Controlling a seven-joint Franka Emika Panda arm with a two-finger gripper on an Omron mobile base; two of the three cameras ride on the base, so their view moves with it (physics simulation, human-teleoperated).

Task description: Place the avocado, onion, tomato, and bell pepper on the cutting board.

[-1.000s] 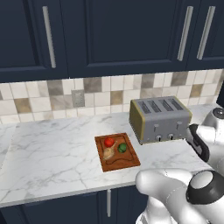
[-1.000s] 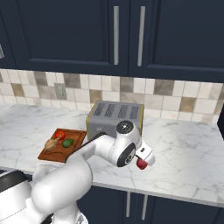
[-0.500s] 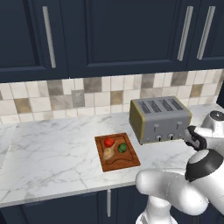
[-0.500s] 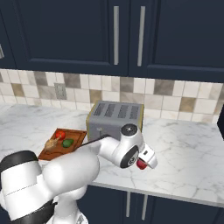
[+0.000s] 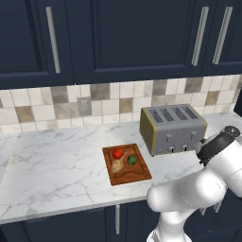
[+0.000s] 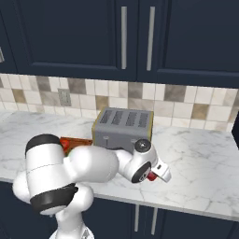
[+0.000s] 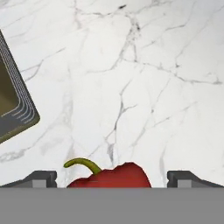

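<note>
Already lay the tomato (image 5: 117, 153), avocado (image 5: 132, 159) and onion (image 5: 116, 165) on the cutting board (image 5: 137, 175), left of the toaster (image 5: 172, 128) on the desk (image 5: 56, 165); remained only the bell pepper (image 7: 110, 176), seen in the hand view sitting between the two fingertips (image 7: 40, 178) of the tool (image 7: 112, 179), stem curling away toward the left tip; stood the tips spread wide either side of it, apart from its flesh, so judged open and not yet pinching; showed as a red speck at the tool (image 6: 156, 174) in the right base view, right of the toaster and well apart from the board; called for a close, a lift, then a long carry leftward past the toaster.
</note>
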